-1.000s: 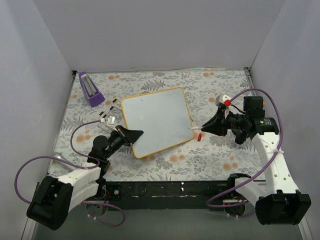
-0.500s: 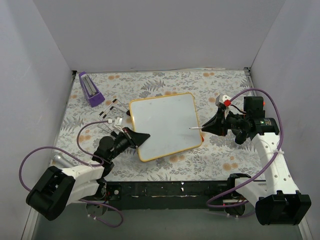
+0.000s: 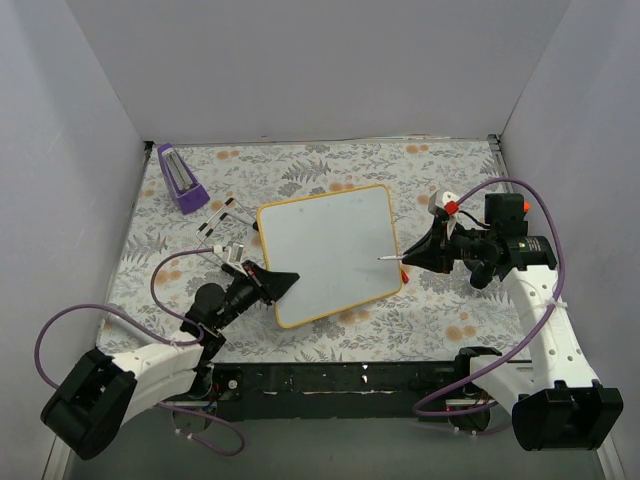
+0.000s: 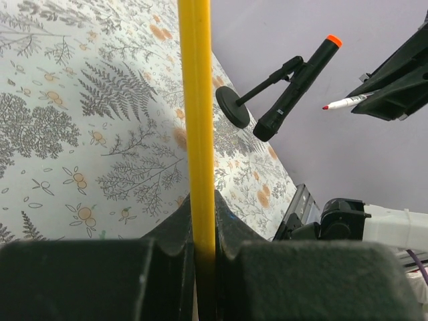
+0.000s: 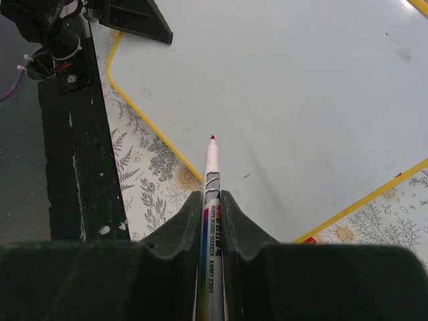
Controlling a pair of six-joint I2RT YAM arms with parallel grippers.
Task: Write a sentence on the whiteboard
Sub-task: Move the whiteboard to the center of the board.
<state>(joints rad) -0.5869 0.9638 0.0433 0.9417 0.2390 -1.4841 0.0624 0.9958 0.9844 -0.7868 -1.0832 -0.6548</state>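
The whiteboard point(image 3: 330, 250), white with a thin yellow frame, is held up above the flowered table, turned a little. Its face is blank; no sentence shows on it. My left gripper point(image 3: 283, 281) is shut on its near left edge, and the left wrist view shows that yellow edge point(image 4: 197, 100) running straight up from between the jaws of the left gripper point(image 4: 202, 200). My right gripper point(image 3: 412, 255) is shut on a white marker point(image 5: 211, 174) with a red tip. The tip hangs a little above the board's right part point(image 5: 281, 87), apart from the surface. The right gripper point(image 5: 211, 200) points left.
A purple block point(image 3: 180, 178) stands at the back left. A small clear piece with black stripes point(image 3: 224, 215) lies left of the board. A red cap point(image 5: 309, 239) rests by the board's near right edge. Grey walls close in three sides.
The left gripper has moved the whiteboard to the right and turned it, so the marker tip now hangs over the board instead of beside it. The right arm has barely moved.
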